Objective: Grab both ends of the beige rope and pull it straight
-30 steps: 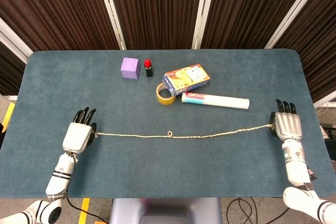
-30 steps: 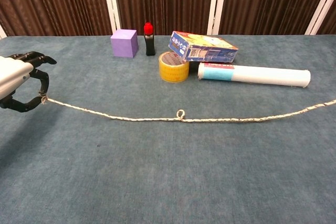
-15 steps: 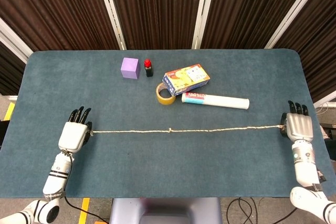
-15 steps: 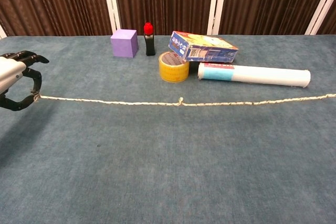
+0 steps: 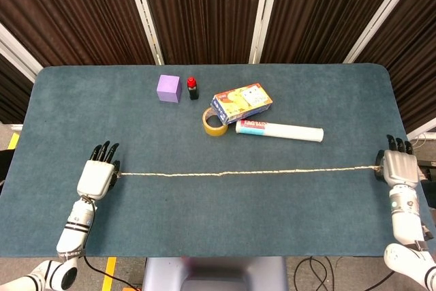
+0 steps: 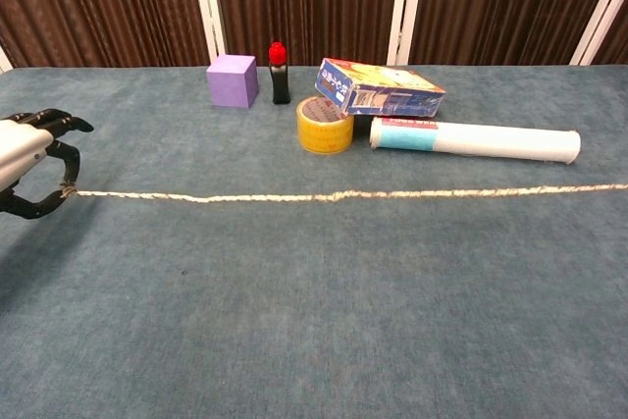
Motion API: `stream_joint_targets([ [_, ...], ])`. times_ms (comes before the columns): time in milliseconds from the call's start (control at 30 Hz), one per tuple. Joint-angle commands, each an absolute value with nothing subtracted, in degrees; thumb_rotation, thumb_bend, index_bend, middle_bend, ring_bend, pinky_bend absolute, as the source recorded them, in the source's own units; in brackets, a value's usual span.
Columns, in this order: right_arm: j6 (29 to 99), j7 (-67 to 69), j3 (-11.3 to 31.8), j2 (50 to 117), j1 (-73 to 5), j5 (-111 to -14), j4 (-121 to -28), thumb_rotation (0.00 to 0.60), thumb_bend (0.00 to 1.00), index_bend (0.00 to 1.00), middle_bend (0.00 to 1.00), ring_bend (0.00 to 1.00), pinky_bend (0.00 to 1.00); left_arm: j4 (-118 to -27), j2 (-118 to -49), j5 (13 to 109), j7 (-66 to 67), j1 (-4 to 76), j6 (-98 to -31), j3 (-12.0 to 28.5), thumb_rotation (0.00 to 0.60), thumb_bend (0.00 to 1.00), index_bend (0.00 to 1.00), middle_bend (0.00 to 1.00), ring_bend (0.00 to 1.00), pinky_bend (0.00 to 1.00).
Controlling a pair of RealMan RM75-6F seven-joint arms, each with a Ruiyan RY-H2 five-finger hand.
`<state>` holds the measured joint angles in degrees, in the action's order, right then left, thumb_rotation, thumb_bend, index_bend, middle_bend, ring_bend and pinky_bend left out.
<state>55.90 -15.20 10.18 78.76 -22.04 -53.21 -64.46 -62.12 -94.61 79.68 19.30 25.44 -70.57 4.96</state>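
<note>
We have the beige rope (image 5: 231, 173) drawn nearly straight across the counter (image 5: 204, 223), left hand (image 5: 96, 176) and right hand (image 5: 399, 167) each pinching an end, so next we judge only a slight further outward pull is needed

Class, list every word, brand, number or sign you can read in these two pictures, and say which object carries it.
Blue and yellow box: printing on its sides, too small and blurred to read.
White tube: a red and blue label near its left end, lettering not legible.
Yellow tape roll: faint marks, unreadable.
Purple cube, red-capped bottle: no text visible.
</note>
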Motion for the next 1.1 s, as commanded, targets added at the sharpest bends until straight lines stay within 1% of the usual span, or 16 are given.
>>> stream_joint_targets([
  [33, 55.07, -14.64, 10.28, 78.91, -21.94, -52.93, -63.83, 0.600, 0.59, 0.79, 0.15, 0.00, 0.00, -61.66, -94.89, 79.63, 18.81, 25.57, -69.94, 4.82, 0.600, 0.44, 0.60, 0.10, 0.00, 0.15],
  [333, 53.99, -14.86, 9.96, 80.88, -22.16, -53.29, -61.72, 0.600, 0.59, 0.79, 0.15, 0.00, 0.00, -58.67, -96.85, 79.75, 17.21, 26.42, -68.04, 4.65, 0.600, 0.44, 0.57, 0.10, 0.00, 0.15],
  [467, 52.81, -15.02, 9.90, 81.76, -22.20, -52.66, -60.23, 0.600, 0.59, 0.75, 0.15, 0.00, 0.00, -57.21, -97.58, 79.72, 16.46, 26.46, -67.37, 4.40, 0.600, 0.44, 0.55, 0.10, 0.00, 0.15],
  [533, 51.83, -15.29, 9.89, 81.88, -22.20, -51.92, -59.84, 0.600, 0.59, 0.69, 0.15, 0.00, 0.00, -56.63, -97.81, 79.72, 16.25, 26.38, -67.15, 4.21, 0.600, 0.44, 0.55, 0.10, 0.00, 0.15],
  [600, 50.52, -15.87, 9.67, 81.71, -22.25, -51.17, -59.66, 0.600, 0.59, 0.57, 0.14, 0.00, 0.00, -56.07, -98.03, 79.68, 15.89, 26.27, -66.91, 4.08, 0.600, 0.44, 0.50, 0.10, 0.00, 0.15],
  [633, 50.02, -16.24, 9.57, 81.60, -22.29, -50.82, -59.62, 0.600, 0.59, 0.43, 0.12, 0.00, 0.00, -55.93, -98.08, 79.59, 15.71, 26.24, -66.71, 4.05, 0.600, 0.44, 0.47, 0.10, 0.00, 0.15],
  [667, 49.40, -17.00, 9.43, 81.47, -22.36, -50.19, -59.56, 0.600, 0.59, 0.32, 0.10, 0.00, 0.00, -55.78, -98.10, 79.45, 15.54, 26.24, -66.35, 4.01, 0.600, 0.44, 0.39, 0.09, 0.00, 0.15],
  [700, 48.83, -17.77, 9.28, 81.35, -22.47, -49.62, -59.54, 0.600, 0.59, 0.19, 0.06, 0.00, 0.00, -55.70, -98.08, 79.31, 15.53, 26.24, -66.06, 4.00, 0.600, 0.44, 0.32, 0.09, 0.00, 0.15],
  [733, 48.20, -18.60, 9.11, 81.16, -22.59, -48.99, -59.59, 0.600, 0.59, 0.09, 0.02, 0.00, 0.00, -55.67, -98.04, 79.14, 15.61, 26.26, -65.70, 3.98, 0.600, 0.44, 0.23, 0.08, 0.00, 0.15],
  [767, 47.34, -19.77, 8.87, 80.85, -22.79, -48.07, -59.73, 0.600, 0.59, 0.03, 0.01, 0.00, 0.00, -55.73, -97.94, 78.86, 15.83, 26.28, -65.20, 3.98, 0.600, 0.44, 0.15, 0.07, 0.00, 0.15],
  [800, 46.70, -20.69, 8.69, 80.60, -22.95, -47.32, -59.87, 0.600, 0.59, 0.00, 0.00, 0.00, 0.00, -55.84, -97.84, 78.61, 16.05, 26.29, -64.81, 3.99, 0.600, 0.44, 0.07, 0.05, 0.00, 0.15],
  [867, 46.77, -21.23, 9.07, 80.33, -23.15, -46.23, -60.75, 0.600, 0.59, 0.00, 0.00, 0.00, 0.00, -56.47, -97.50, 78.26, 16.31, 26.21, -64.43, 4.03, 0.600, 0.43, 0.01, 0.03, 0.00, 0.15],
  [967, 47.93, -21.59, 8.89, 80.00, -23.00, -46.68, -61.40, 0.600, 0.57, 0.00, 0.00, 0.00, 0.00, -58.04, -96.41, 78.01, 16.60, 25.89, -64.64, 4.11, 0.600, 0.41, 0.00, 0.00, 0.00, 0.15],
  [1033, 48.49, -22.04, 8.73, 79.30, -22.86, -46.74, -62.35, 0.600, 0.53, 0.00, 0.00, 0.00, 0.00, -59.43, -95.31, 78.24, 16.36, 25.58, -65.30, 4.09, 0.600, 0.40, 0.00, 0.00, 0.00, 0.15],
  [1100, 50.20, -22.32, 8.64, 77.71, -22.28, -47.17, -64.86, 0.600, 0.46, 0.00, 0.00, 0.00, 0.00, -61.69, -93.41, 78.98, 15.23, 24.88, -67.09, 4.08, 0.600, 0.39, 0.00, 0.00, 0.00, 0.14],
])
